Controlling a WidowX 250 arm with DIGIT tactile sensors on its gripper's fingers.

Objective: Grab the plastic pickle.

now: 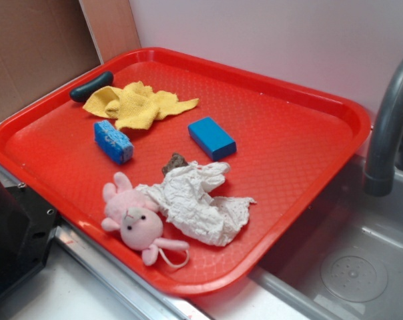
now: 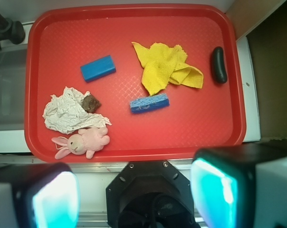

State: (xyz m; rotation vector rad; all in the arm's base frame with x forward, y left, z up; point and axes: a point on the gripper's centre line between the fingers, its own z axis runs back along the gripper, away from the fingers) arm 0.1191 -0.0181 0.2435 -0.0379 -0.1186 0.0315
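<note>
The small, smooth, near-black curved plastic pickle (image 1: pixel 91 87) lies against the red plastic tray's (image 1: pixel 308 180) far rim, near a corner, just beside the crumpled yellow cloth (image 1: pixel 138 104). I'd worry about a finger snagging that cloth, or jamming against the raised rim so the slick pickle squirts out. The gripper (image 2: pixel 134 199) hangs well off the tray, beyond its near edge, jaws spread wide, holding and touching nothing.

Red plastic tray (image 2: pixel 229 95), textured floor. On it: plastic pickle (image 2: pixel 219 64) by the rim; yellow cloth (image 2: pixel 165 66) beside it; blue sponge (image 2: pixel 149 103); blue block (image 2: pixel 98 68); brown lump (image 2: pixel 91 102) touching crumpled white paper (image 2: pixel 62 114); pink plush bunny (image 2: pixel 82 141).
</note>
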